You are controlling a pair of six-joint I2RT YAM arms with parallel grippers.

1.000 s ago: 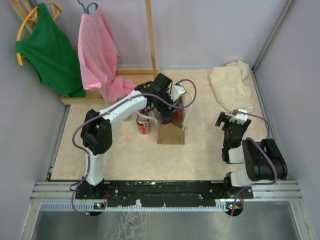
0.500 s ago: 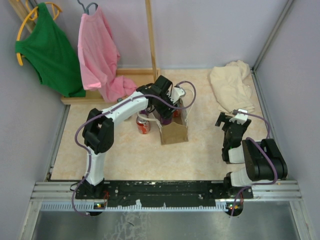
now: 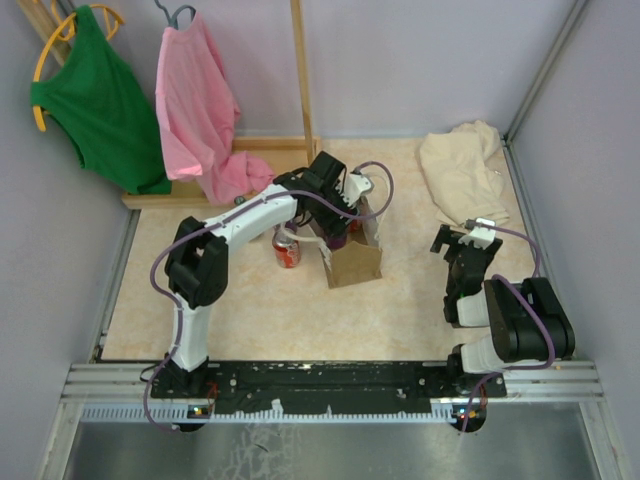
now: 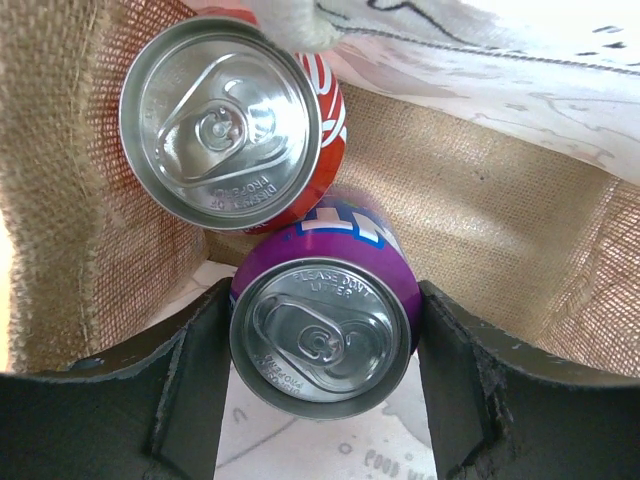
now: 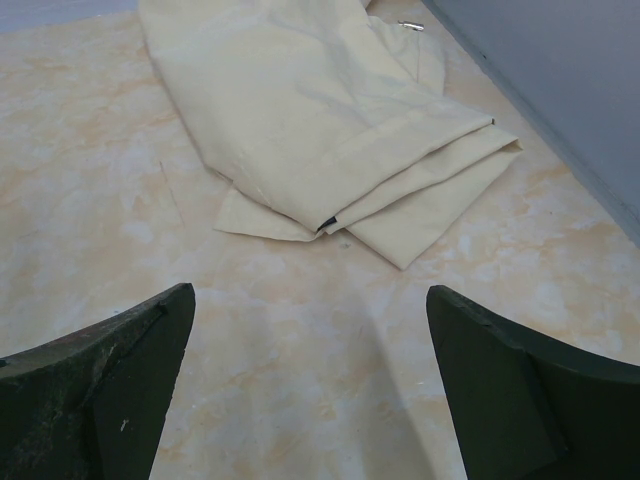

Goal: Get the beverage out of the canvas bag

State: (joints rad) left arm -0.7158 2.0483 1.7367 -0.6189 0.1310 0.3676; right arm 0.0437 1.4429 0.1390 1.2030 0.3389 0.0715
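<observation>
While left gripper (image 4: 322, 310) sits inside canvas bag (image 3: 355, 265), fingers (image 4: 190, 390) clamp purple can (image 4: 318, 345) on both sides. Can upright, down in bag, mid-worktop (image 3: 260, 310). Bag leans, so lift straight up along can's axis, slowly; otherwise bag probably drags along. Red can (image 4: 222, 120) just beside purple one; also inside bag; avoid knocking it. Right gripper (image 5: 308, 300) idle, fingers wide, nothing between, near beige cloth (image 5: 300, 110); could pin bag down.

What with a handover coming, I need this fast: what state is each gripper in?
Left gripper: shut on the purple can inside the canvas bag.
Right gripper: open, holding nothing.
</observation>
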